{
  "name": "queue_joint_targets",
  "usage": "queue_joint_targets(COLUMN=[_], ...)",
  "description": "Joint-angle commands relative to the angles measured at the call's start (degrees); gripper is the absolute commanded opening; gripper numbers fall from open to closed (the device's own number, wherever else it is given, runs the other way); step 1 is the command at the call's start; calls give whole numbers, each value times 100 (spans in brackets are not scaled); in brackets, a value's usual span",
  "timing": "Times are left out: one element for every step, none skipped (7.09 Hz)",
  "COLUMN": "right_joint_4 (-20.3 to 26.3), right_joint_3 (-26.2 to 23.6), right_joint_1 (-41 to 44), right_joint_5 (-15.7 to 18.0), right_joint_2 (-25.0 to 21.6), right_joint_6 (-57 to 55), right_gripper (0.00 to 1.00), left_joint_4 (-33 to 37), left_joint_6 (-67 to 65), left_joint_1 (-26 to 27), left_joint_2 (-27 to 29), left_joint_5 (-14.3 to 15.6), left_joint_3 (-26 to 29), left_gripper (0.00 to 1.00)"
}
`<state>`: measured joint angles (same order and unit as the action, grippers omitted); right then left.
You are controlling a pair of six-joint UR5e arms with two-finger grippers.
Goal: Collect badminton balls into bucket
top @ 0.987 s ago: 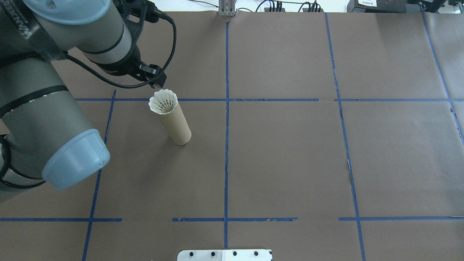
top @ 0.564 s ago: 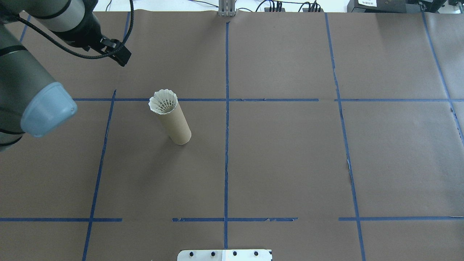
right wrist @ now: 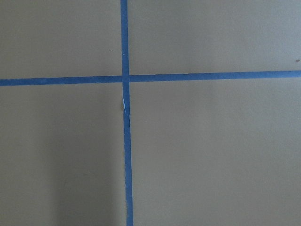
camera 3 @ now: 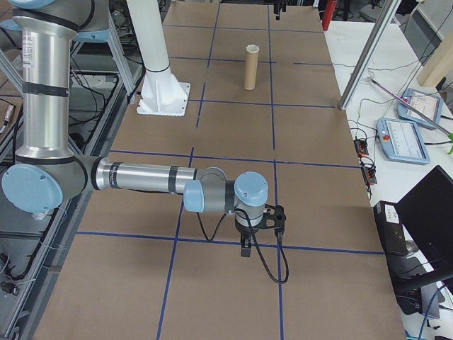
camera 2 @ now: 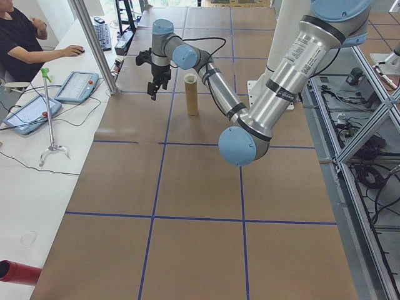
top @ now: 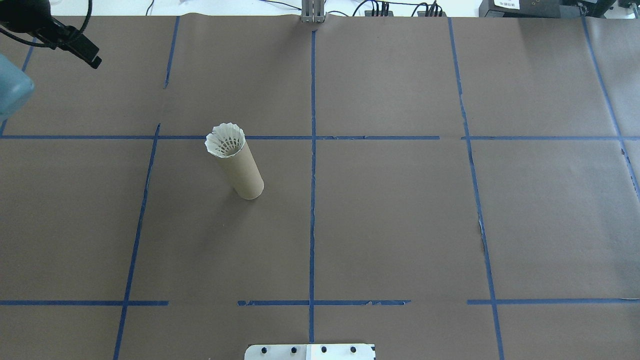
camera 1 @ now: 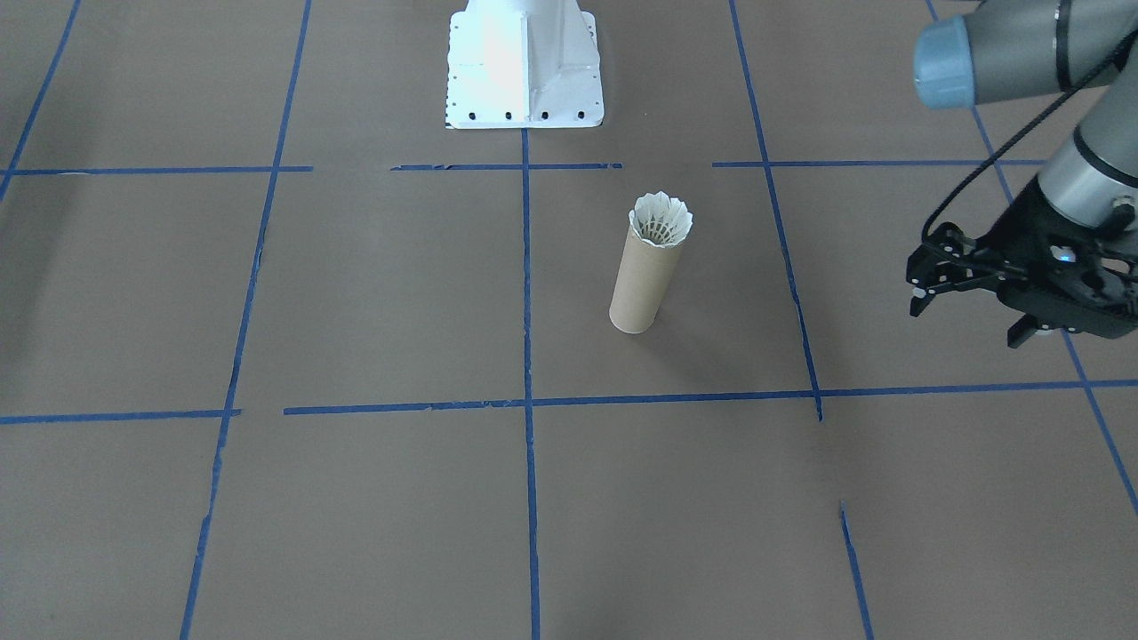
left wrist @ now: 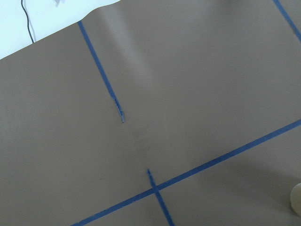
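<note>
My left claw [camera 1: 917, 286] is hanging in the air above the brown paper, well off to the side of the tube, with its two fingers standing apart and nothing between them. In the overhead view only its dark tip [top: 85, 50] is showing at the far corner of the table, again clear of everything. My wrist camera on that side is looking down at bare paper crossed by blue tape lines [left wrist: 188, 174], with only a pale sliver of the tube's rim peeking in at the edge.

My right claw [camera 3: 258, 227] is hovering low over a tape crossing, far from the work. It is showing only in the side view, so I cannot tell whether its fingers are apart or together.

The bucket [top: 242, 172] is standing upright on the table, alone in its taped square. The shuttlecock [top: 225, 141] is sitting in the bucket's open mouth, its white feather skirt flaring at the rim and its cork end pointing down inside.

The white robot base [camera 1: 523, 67] is standing behind the bucket. A person [camera 2: 19, 37] is sitting at the side table.
</note>
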<state>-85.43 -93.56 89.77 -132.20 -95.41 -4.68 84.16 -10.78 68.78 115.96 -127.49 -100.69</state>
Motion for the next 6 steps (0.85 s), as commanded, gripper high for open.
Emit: queue_joint_targets(right_joint_4=[0, 0, 0, 0, 0, 0], right_joint_3=[-4, 5, 5, 5, 5, -4], right_joint_1=[-3, 6, -3, -3, -3, -3], right_joint_5=[1, -7, 1, 2, 2, -7], right_joint_2=[-4, -4, -4, -4, -4, 5], right_joint_6=[2, 2, 2, -6, 2, 2], right_gripper=[100, 100, 100, 100, 100, 100], left_joint_4=[469, 479, 479, 479, 479, 505], left_joint_6=[146, 155, 433, 993, 1408, 1586], left_joint_1=[364, 643, 1020, 1372, 1662, 1726], left_joint_2=[-659, -932, -1352, -1853, -2127, -2400], left_joint_5=[-232, -232, -241, -249, -250, -250], left_joint_3=[199, 321, 374, 401, 471, 524], left_gripper=[100, 100, 100, 100, 100, 100])
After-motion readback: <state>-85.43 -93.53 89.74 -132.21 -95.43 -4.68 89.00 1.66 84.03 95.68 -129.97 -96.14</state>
